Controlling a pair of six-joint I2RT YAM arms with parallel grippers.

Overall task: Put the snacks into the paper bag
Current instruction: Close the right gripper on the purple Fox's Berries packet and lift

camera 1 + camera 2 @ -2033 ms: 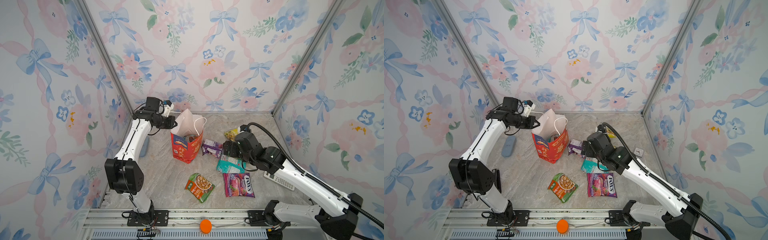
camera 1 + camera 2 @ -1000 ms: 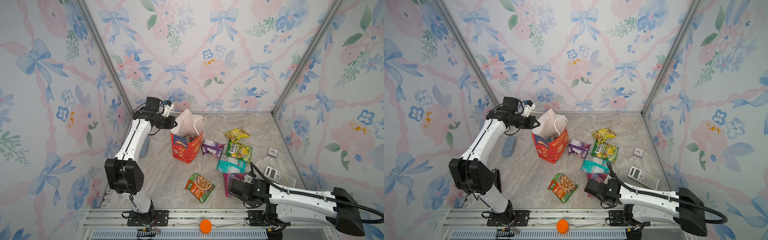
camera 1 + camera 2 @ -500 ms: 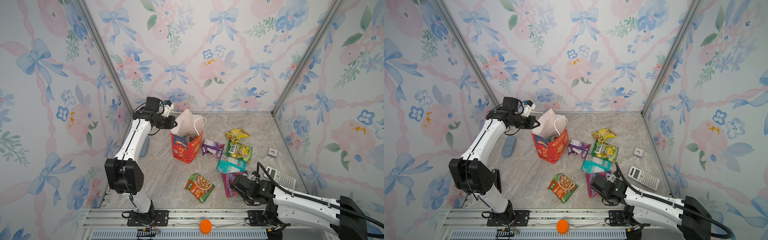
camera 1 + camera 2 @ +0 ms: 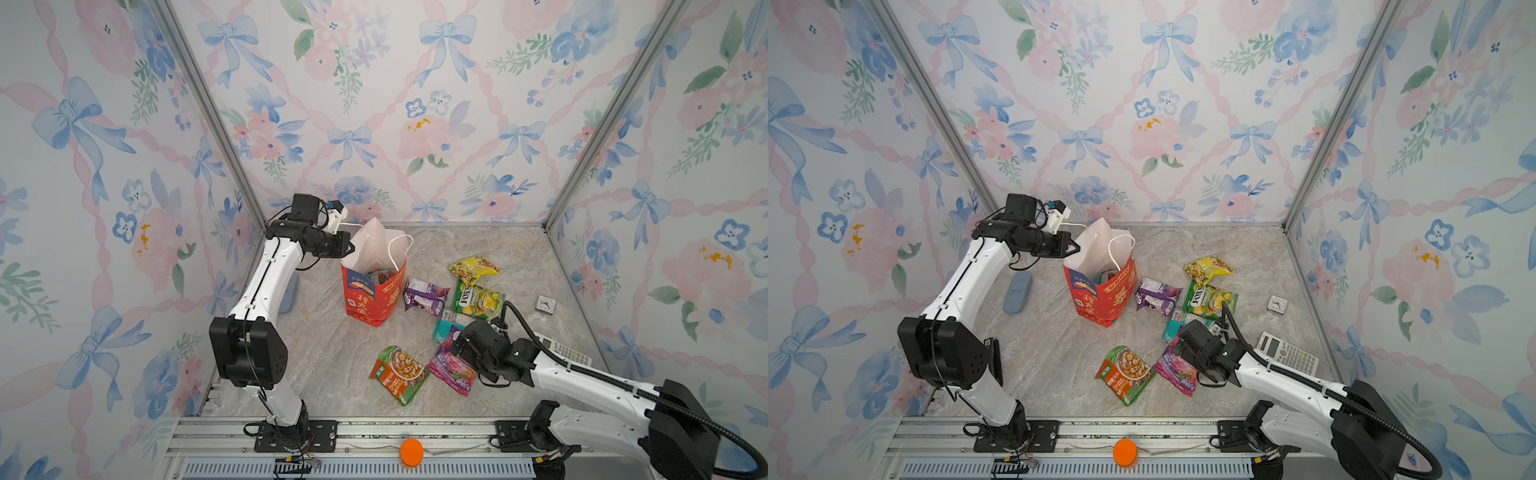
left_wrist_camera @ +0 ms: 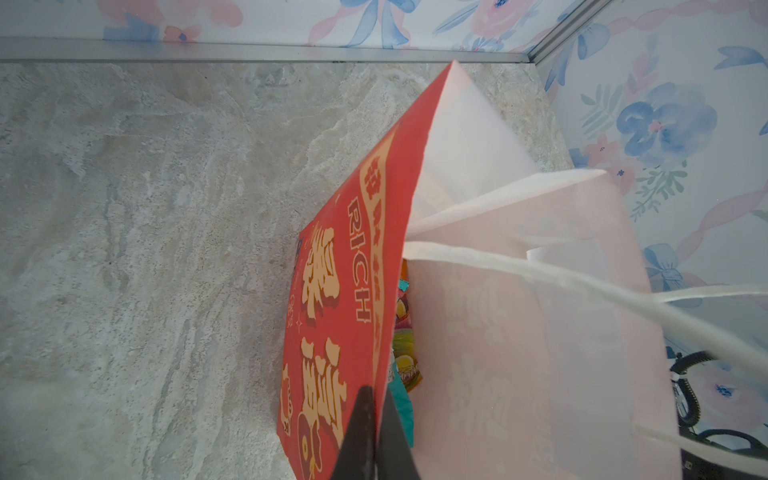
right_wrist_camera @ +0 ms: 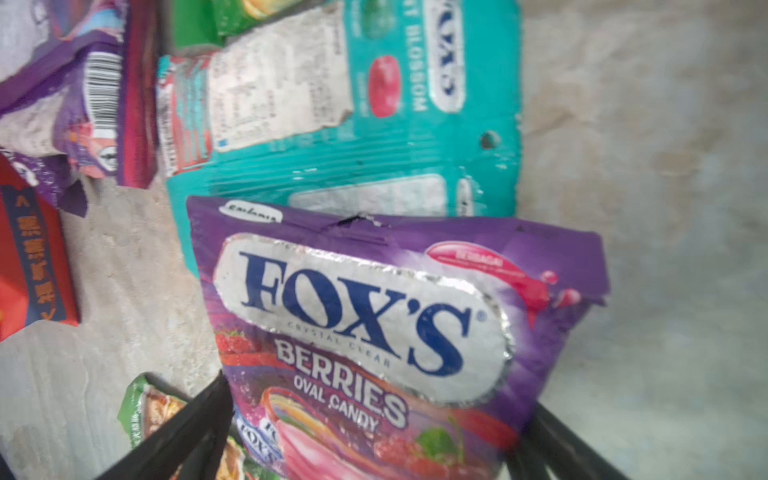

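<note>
- Right gripper spreads its jaws wide, either side of the purple FOX'S berries packet, which lies on the table near the paper bag.
- Left gripper clamps the bag's red wall at the rim.
- Other snacks lie beside the bag.

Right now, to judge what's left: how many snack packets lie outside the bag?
6: yellow packet rearmost, green FOX'S packet before it, purple packet beside the paper bag, teal packet behind the berries packet, green-orange packet frontmost. Others inside it partly hidden.
</note>
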